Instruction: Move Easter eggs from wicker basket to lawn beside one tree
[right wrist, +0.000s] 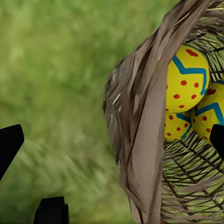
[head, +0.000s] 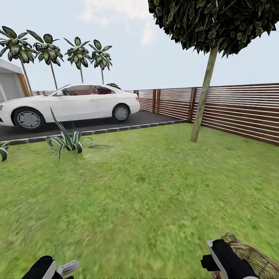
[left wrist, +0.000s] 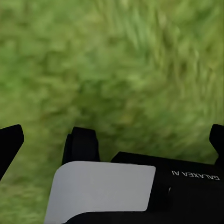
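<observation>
Right end effector [right wrist: 112, 140] straddles the upright wicker basket [right wrist: 140, 135] rim.

The brown wicker basket [right wrist: 140, 140] sits on the lawn [head: 147, 186] holding three yellow Easter eggs [right wrist: 186, 79] with blue zigzags and red dots. A thin-trunked tree [head: 203, 97] stands well apart, near the slatted fence.

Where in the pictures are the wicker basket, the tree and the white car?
wicker basket [right wrist: 140, 140]: right wrist view, on its rim.
tree [head: 203, 97]: head view, on its trunk.
white car [head: 77, 106]: head view, on its door.
</observation>
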`<state>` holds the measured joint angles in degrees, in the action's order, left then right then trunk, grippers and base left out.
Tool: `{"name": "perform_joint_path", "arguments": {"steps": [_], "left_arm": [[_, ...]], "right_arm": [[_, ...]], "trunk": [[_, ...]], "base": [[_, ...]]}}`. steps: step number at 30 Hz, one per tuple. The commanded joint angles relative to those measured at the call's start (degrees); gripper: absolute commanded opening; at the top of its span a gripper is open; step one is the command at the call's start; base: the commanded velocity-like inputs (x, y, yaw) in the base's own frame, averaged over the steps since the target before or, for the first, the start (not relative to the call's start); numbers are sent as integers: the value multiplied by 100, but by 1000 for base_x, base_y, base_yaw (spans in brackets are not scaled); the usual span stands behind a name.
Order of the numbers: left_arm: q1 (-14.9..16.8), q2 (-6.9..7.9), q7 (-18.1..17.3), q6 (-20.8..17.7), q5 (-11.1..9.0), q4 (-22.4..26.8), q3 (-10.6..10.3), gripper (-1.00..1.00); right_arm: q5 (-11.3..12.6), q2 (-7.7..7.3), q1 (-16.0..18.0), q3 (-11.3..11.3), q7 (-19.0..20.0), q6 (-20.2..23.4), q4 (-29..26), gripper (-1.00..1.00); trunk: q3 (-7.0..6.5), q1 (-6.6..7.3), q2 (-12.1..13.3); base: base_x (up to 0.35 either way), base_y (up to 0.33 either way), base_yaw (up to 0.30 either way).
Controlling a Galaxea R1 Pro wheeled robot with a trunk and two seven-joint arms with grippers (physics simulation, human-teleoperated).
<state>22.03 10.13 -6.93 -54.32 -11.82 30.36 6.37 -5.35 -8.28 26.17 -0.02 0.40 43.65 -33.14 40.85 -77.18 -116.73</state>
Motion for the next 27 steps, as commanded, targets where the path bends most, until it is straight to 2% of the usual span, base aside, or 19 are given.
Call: {"name": "perform_joint_path", "arguments": {"steps": [1,27], "left_arm": [[3,-2,-28,-27,19,5,22,100],[-1,-46,-24,-26,22,5,14,100]], "right_arm": [[-54,1,2,-3,21,29,-8,100],[-54,10,2,11,21,29,-8,100]], "trunk": [[25,-22,-44],[491,-593,-1087]], "base": [[0,0,0],[0,0,0]]}}
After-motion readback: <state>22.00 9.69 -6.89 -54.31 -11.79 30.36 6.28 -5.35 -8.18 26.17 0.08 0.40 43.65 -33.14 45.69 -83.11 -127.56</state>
